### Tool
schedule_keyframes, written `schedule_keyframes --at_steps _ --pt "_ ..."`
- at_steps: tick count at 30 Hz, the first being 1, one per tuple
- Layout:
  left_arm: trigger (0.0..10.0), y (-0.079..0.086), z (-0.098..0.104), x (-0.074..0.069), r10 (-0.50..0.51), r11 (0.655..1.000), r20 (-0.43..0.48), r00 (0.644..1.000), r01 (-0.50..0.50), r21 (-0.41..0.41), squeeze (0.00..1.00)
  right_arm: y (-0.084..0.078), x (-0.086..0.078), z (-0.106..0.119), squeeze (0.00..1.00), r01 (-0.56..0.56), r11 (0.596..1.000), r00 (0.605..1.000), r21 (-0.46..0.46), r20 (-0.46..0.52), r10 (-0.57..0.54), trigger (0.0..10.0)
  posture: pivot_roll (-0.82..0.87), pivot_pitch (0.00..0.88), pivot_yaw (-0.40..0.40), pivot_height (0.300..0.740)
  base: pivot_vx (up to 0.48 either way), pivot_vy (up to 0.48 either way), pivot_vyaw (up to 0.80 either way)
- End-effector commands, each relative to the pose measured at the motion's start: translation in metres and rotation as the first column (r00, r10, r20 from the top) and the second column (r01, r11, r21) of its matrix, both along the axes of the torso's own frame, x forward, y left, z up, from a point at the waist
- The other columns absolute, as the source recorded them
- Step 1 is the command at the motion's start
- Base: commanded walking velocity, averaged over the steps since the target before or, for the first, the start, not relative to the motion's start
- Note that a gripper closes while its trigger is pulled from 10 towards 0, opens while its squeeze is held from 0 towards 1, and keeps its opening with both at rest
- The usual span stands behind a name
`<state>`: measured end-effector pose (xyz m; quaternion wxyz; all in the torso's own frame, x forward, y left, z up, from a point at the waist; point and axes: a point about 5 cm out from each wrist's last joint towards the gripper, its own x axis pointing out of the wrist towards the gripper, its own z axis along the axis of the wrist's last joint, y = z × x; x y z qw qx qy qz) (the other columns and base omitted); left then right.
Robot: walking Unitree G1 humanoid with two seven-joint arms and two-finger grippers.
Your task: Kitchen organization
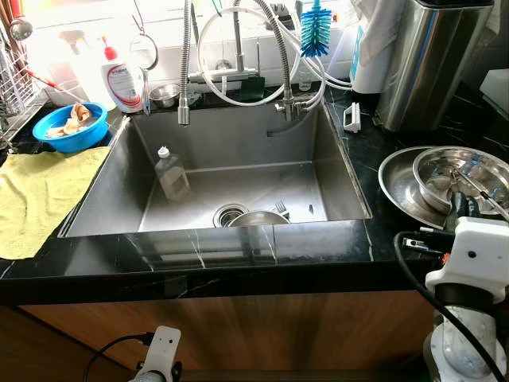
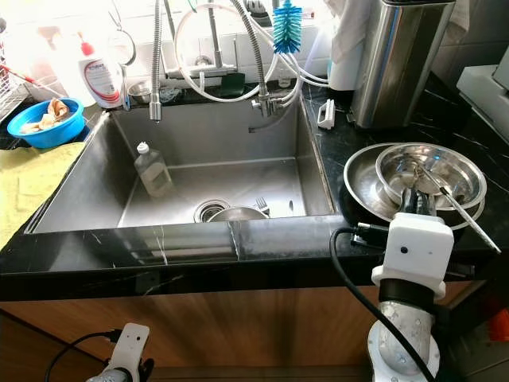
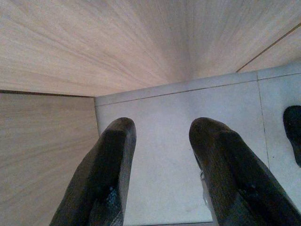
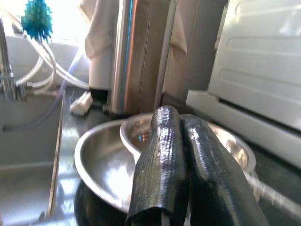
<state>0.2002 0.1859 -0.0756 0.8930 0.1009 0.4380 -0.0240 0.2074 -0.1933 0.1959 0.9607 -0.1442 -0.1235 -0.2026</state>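
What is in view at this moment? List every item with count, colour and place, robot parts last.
Sink: one, steel, set in the black counter.
Clear bottle: one, white cap, standing in the sink.
Fork: one, steel, by the drain.
Small bowl: one, steel, in the sink at its front wall.
Steel bowls: two, nested, on the counter right of the sink.
Blue bowl: one, holding scraps, left of the sink.
Yellow cloth: one, front left on the counter.
Soap bottle: one, white, red cap, behind the sink.
Bottle brush: one, blue, hanging by the hoses.
Steel bin: one, back right.
Left gripper: open, hanging by the wooden cabinet.
Right gripper: shut, at the nested bowls.
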Motion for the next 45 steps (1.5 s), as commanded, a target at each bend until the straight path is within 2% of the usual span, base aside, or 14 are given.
schedule_keyframes --at_steps 1,3,4,5,6,14,20,28,34,35,41,42,45 --pt "10.0 0.003 -0.002 -0.004 -0.009 1.0 -0.018 1.0 0.01 0.014 0.0 0.0 0.002 0.0 0.0 -0.003 1.0 1.0 0.014 -0.002 0.003 0.0 -0.23 0.0 0.086 0.74 0.0 0.0 0.0" --pt "10.0 0.003 -0.002 -0.004 -0.009 1.0 -0.018 1.0 0.009 0.014 0.0 0.0 0.002 0.0 0.0 -0.003 1.0 1.0 0.015 -0.001 0.003 0.0 -0.22 0.0 0.085 0.74 0.0 0.0 0.0" --pt "10.0 0.003 -0.002 -0.004 -0.009 1.0 -0.017 1.0 0.009 0.014 0.0 0.0 0.002 0.0 0.0 -0.002 1.0 1.0 0.015 -0.001 0.002 8.2 -0.22 0.0 0.085 0.74 0.0 0.0 0.0" --pt "10.0 0.003 -0.002 -0.004 -0.009 1.0 -0.017 1.0 0.009 0.014 0.0 0.0 0.002 0.0 0.0 -0.002 1.0 1.0 0.015 -0.001 0.002 8.2 -0.22 0.0 0.085 0.74 0.0 0.0 0.0" --pt "10.0 0.003 -0.002 -0.004 -0.01 1.0 -0.017 1.0 0.01 0.014 0.0 0.0 0.003 0.0 0.0 -0.001 1.0 1.0 0.016 -0.002 0.001 10.0 -0.22 0.0 0.085 0.74 0.0 0.0 0.0" --pt "10.0 0.003 -0.002 -0.004 -0.013 1.0 -0.017 1.0 0.013 0.016 0.0 0.0 0.004 0.0 0.0 -0.008 1.0 1.0 0.018 -0.004 0.008 10.0 -0.22 0.0 0.085 0.74 0.0 0.0 0.0" --pt "10.0 0.003 -0.002 -0.004 -0.011 1.0 -0.016 1.0 0.012 0.017 0.0 0.005 0.007 0.011 0.0 -0.05 0.999 0.997 0.01 0.06 0.049 10.0 -0.23 0.0 0.085 0.74 0.0 0.0 0.0" --pt "10.0 0.003 -0.002 -0.004 -0.01 1.0 -0.014 1.0 0.01 0.019 0.0 0.011 0.011 0.014 0.0 -0.093 0.996 0.993 0.013 0.069 0.092 10.0 -0.22 0.0 0.083 0.74 0.0 0.0 0.0" --pt "10.0 0.003 -0.002 -0.004 -0.007 1.0 -0.009 1.0 0.007 0.021 0.0 0.017 0.017 0.035 0.0 -0.146 0.989 0.979 -0.011 0.142 0.146 10.0 -0.22 0.0 0.083 0.74 0.0 0.0 0.0" --pt "10.0 0.003 -0.002 -0.004 -0.007 1.0 -0.009 1.0 0.007 0.021 0.0 0.021 0.02 0.04 0.0 -0.194 0.98 0.969 -0.032 0.15 0.197 10.0 -0.22 0.0 0.083 0.74 0.0 0.0 0.0" --pt "10.0 0.003 -0.002 -0.004 -0.006 1.0 -0.007 1.0 0.006 0.022 0.0 0.033 0.027 0.045 0.0 -0.323 0.944 0.936 -0.066 0.126 0.329 10.0 -0.22 0.0 0.083 0.74 0.0 0.0 0.0" --pt "10.0 0.003 -0.002 -0.004 -0.006 1.0 -0.006 1.0 0.006 0.023 0.0 0.037 0.03 0.044 0.0 -0.381 0.923 0.917 -0.059 0.103 0.385 10.0 -0.23 0.0 0.084 0.74 0.0 0.0 0.0" --pt "10.0 0.003 -0.002 -0.004 -0.007 1.0 -0.006 1.0 0.007 0.023 0.0 0.043 0.037 0.036 0.0 -0.465 0.884 0.884 -0.049 0.033 0.466 10.0 -0.23 0.0 0.084 0.74 0.0 0.0 0.0"
